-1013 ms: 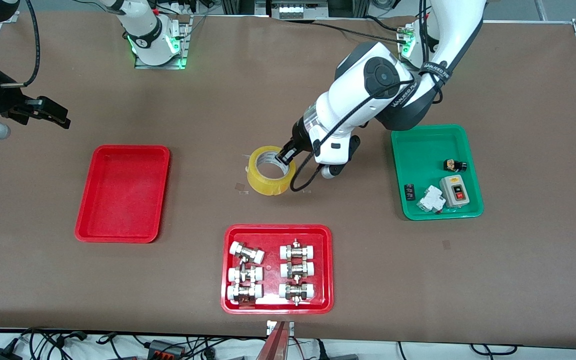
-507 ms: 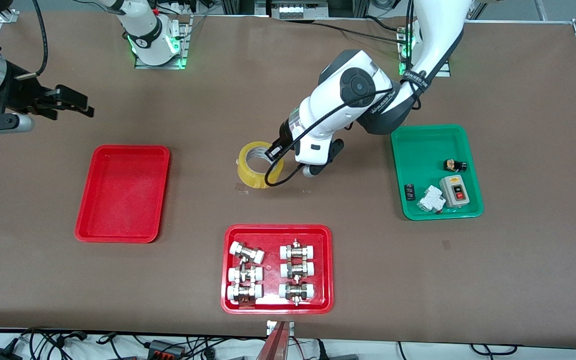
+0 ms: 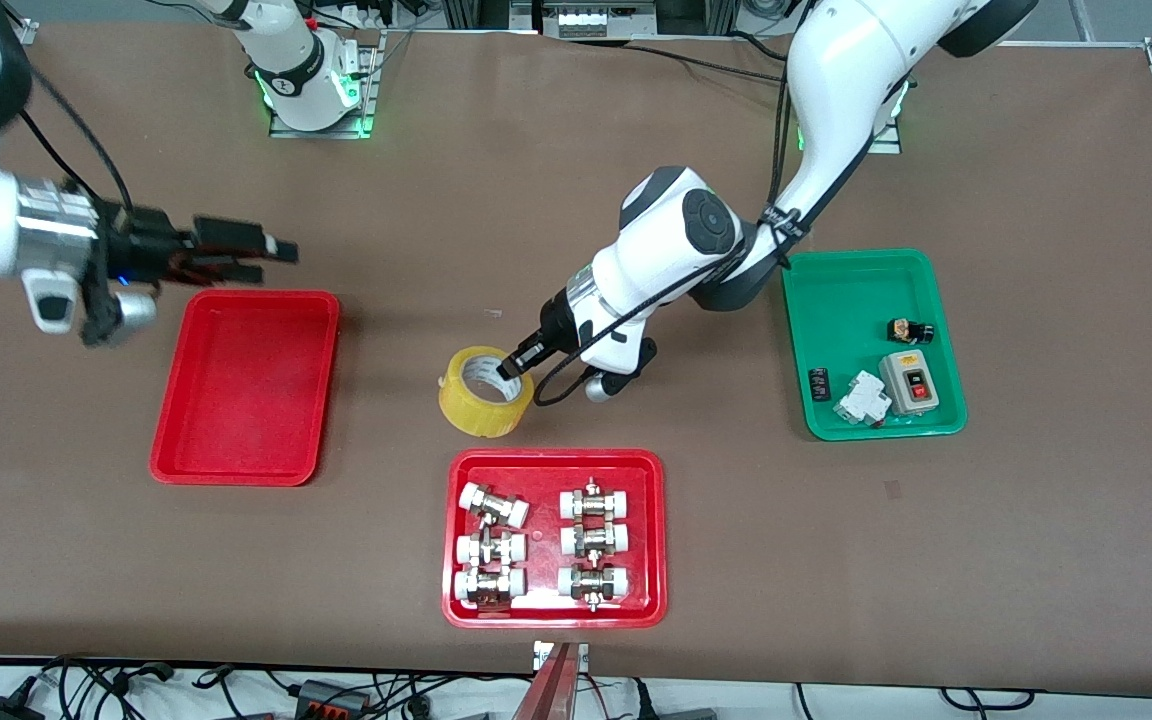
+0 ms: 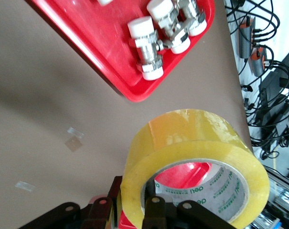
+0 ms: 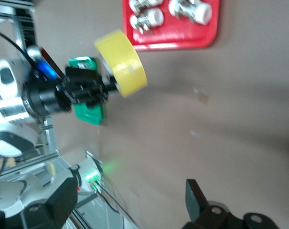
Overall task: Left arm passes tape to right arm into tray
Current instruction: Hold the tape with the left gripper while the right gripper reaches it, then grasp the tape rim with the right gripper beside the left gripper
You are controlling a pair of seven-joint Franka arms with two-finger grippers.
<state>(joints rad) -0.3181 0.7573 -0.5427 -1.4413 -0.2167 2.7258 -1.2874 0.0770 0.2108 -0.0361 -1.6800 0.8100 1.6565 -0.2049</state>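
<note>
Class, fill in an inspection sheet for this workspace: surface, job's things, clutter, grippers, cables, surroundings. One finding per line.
Surface: brown table, small tape scraps stuck on it.
Job's things: yellow tape roll held up over the table; plain red tray at the right arm's end, nothing in it.
Clutter: red tray of fittings nearest the front camera; green tray with switch parts.
Grippers: left gripper shut on the tape roll's wall; right gripper open, over the table above the plain red tray's edge.
Cables: black cable looped along the left arm's wrist.
Surroundings: wires and plugs off the table's edges.
</note>
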